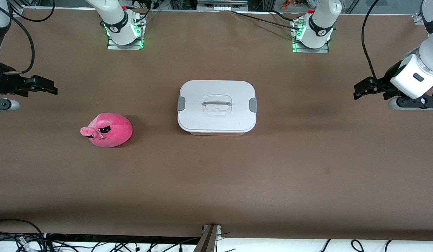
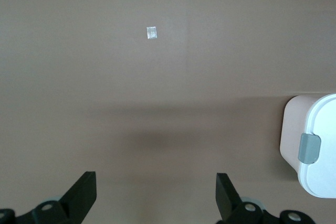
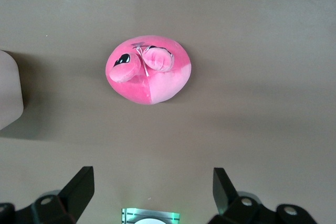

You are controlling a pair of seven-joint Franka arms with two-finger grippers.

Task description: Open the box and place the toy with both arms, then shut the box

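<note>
The box (image 1: 217, 106) is seen closed at the middle of the brown surface (image 1: 216, 182), its white lid (image 1: 234, 120) clipped down. The pink toy (image 1: 108, 130) lies well apart from it, toward the right arm's end and slightly nearer the front camera. The left hand (image 1: 359, 91) and the right hand (image 1: 50, 88) are held wide and empty above opposite ends of the surface.
</note>
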